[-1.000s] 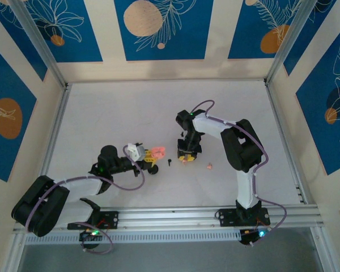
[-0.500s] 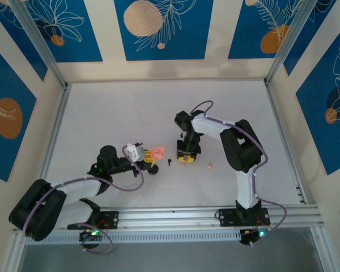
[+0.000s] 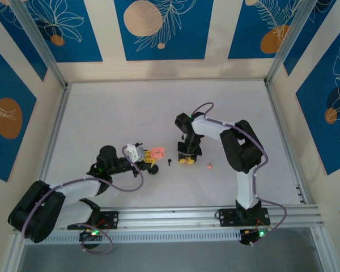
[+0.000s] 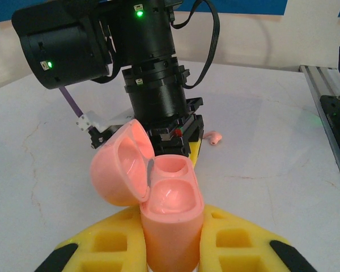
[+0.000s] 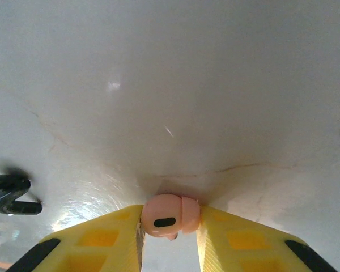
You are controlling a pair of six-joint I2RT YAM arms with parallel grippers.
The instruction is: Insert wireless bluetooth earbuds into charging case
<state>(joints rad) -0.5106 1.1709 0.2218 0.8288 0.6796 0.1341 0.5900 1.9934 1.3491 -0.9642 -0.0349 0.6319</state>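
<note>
The left fingers (image 4: 127, 241) are clamped on the sides of the pink charging case (image 4: 171, 218), holding it upright well above the table (image 3: 119, 113) with its lid (image 4: 120, 170) swung open to one side and both sockets bare. Right behind the case, seen from the left wrist, the right arm points straight down at the table. Its right fingers (image 5: 122, 232) are part open around a pale pink earbud (image 5: 170, 215), which is between the yellow tips very low over the white surface; whether it touches the table I cannot tell. From above, the two arms' tips stand near each other in the middle of the table, with a black earbud (image 3: 169, 162) lying loose on the surface between them. The right wrist view also catches that black earbud, off to one side of the fingers. A second pale pink earbud (image 3: 209, 166) lies alone on the table just beyond the right arm's tip, apart from the case
</note>
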